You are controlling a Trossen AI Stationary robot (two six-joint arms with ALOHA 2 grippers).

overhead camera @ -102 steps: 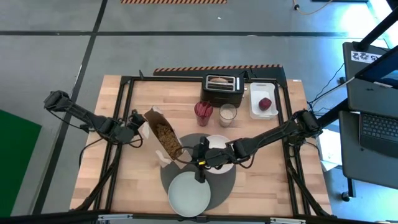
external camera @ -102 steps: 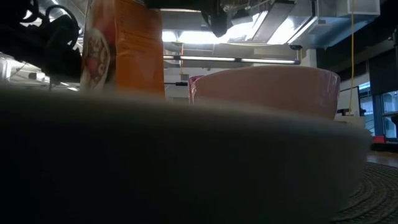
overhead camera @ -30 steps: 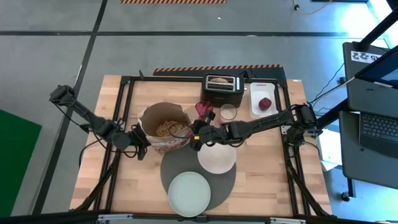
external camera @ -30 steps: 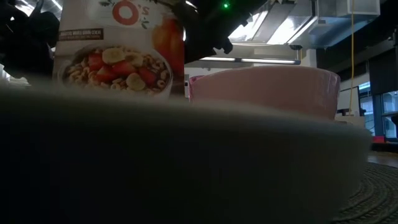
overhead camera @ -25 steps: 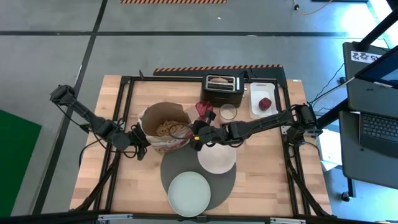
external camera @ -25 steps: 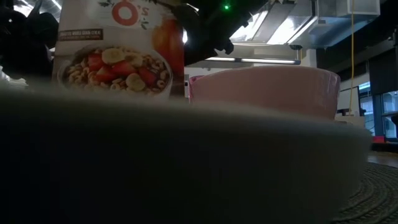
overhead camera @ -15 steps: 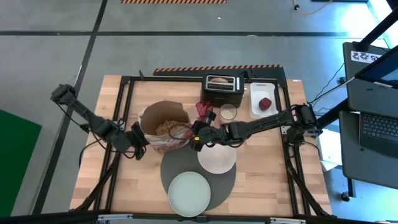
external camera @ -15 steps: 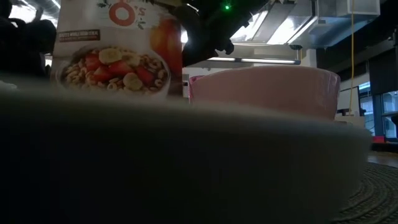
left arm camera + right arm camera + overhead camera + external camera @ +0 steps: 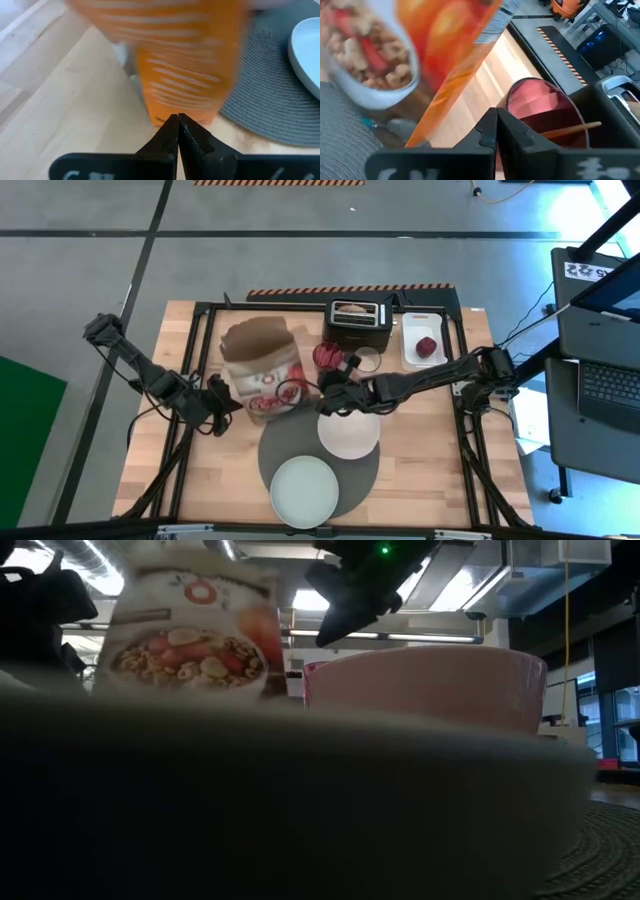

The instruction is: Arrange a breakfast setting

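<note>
- I see the dark-grey placemat [image 9: 350, 463] at the table's near middle, round, so no long axis; the white bowl [image 9: 349, 433] sits on its far right part, the mint-green plate [image 9: 305, 489] on its near edge.
- The spoon I cannot make out.
- The cereal box [image 9: 260, 370] stands just beyond the mat, leaning, its open top tipped toward the far side.
- My left gripper [image 9: 222, 402], fingers pressed together, sits at the box's left; whether it holds anything I cannot tell.
- My right gripper [image 9: 328, 402] is closed and empty, between the box and the bowl.
- Behind: red cup [image 9: 327, 356], glass [image 9: 367, 360], black toaster [image 9: 359, 323], white tray [image 9: 423, 342].
</note>
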